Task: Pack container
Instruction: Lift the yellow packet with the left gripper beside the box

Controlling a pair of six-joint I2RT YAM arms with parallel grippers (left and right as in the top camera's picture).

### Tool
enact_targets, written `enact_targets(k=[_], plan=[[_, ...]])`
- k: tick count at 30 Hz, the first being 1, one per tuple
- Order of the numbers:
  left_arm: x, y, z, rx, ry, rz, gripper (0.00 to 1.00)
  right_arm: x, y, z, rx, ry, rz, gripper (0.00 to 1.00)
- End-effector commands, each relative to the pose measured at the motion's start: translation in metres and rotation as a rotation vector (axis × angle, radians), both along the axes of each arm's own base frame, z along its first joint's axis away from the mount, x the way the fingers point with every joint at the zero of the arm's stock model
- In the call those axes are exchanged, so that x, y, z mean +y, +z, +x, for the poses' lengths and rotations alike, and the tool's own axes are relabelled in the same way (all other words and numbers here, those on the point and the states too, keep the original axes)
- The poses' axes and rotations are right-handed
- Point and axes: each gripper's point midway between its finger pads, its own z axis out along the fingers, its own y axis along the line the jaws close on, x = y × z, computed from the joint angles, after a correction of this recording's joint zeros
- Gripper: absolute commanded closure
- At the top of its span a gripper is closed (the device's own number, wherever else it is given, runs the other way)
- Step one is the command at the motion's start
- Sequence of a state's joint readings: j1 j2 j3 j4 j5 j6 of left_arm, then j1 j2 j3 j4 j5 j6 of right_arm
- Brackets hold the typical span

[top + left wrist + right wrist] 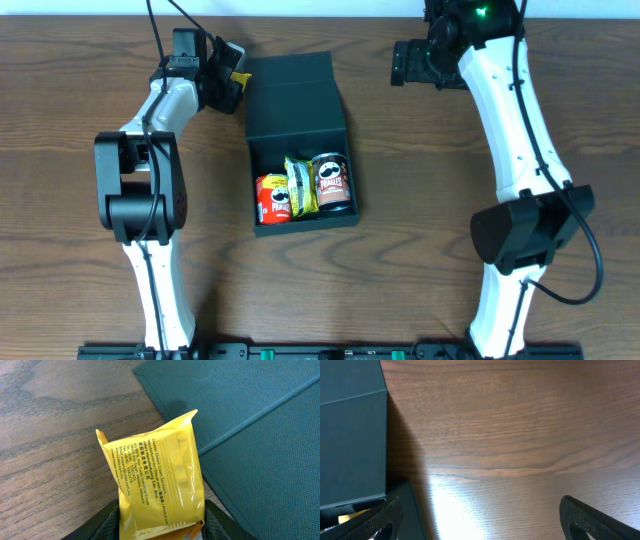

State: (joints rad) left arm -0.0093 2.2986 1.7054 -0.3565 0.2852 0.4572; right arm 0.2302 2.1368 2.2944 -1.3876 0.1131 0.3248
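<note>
Left gripper (164, 519) part-closed on yellow packet (155, 475) just upper left of the centre-frame container (295, 105), right gripper (480, 520) wide open and empty; the shallow end-grip may let the packet slip.

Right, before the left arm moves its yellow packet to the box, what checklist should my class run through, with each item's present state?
1. Left gripper closed on yellow packet sides: ok.
2. Packet lifted off table: cannot tell.
3. Container lid folded back, open: ok.
4. Free floor space beside red can, brown can and inside packet: not ok, row looks full.
5. Right gripper open, clear of container's opening: ok.
</note>
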Motion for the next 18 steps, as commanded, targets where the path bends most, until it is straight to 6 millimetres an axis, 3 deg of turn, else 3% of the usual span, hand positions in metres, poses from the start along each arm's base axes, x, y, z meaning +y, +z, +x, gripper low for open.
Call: enact_targets(k=[1, 10, 18], plan=[[0.0, 0.01, 0.005, -0.013, 0.038, -0.027, 0.51, -0.006, 0.003, 0.001, -0.008, -0.005, -0.015, 0.01], [0.007, 0.052, 0.005, -0.049, 0.144, -0.047, 0.54, -0.005, 0.004, 0.005, -0.024, -0.005, -0.011, 0.01], [0.007, 0.096, -0.016, -0.029, 0.198, -0.084, 0.54, -0.004, 0.005, 0.007, -0.037, -0.004, -0.008, 0.01]])
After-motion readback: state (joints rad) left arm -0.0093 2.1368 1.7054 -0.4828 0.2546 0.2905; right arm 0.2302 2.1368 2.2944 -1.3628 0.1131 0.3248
